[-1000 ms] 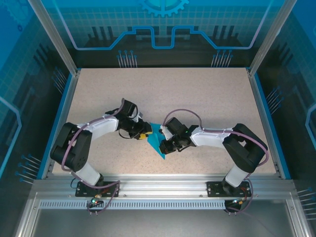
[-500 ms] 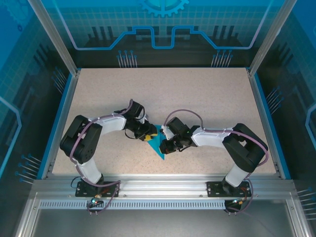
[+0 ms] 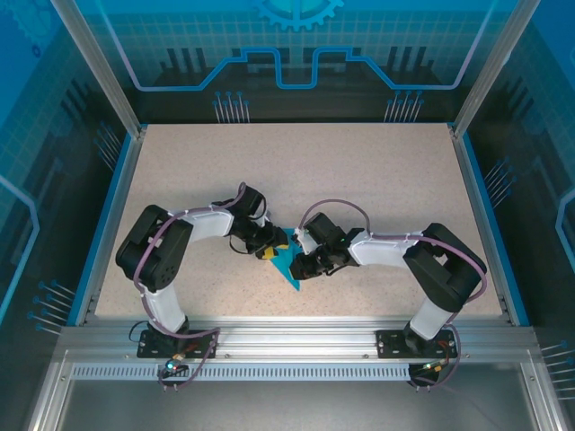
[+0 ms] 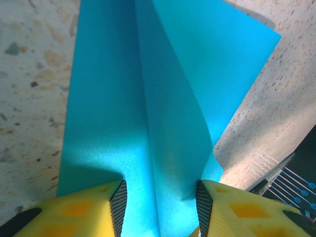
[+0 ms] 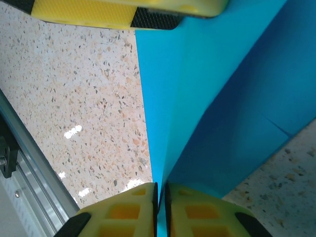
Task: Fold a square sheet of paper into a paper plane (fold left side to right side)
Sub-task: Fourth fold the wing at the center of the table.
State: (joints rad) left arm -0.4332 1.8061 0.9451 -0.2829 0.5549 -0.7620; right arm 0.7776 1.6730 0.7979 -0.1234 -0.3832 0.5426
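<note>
Speckled tabletop [image 3: 377, 180]; left arm [image 3: 208, 221], right arm [image 3: 386, 248] flank paper plane [image 3: 288, 268].

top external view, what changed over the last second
The left arm's elbow swung in toward the middle, and the left gripper eased right, further onto the folded teal paper, jaws open astride its raised crease. The right gripper began to open at the paper's edge, and the paper itself lay where it was.

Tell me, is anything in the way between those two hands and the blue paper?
Nothing visible is. The left hand sits open astride the folded blue paper, and the right hand is slightly open around its edge.
</note>
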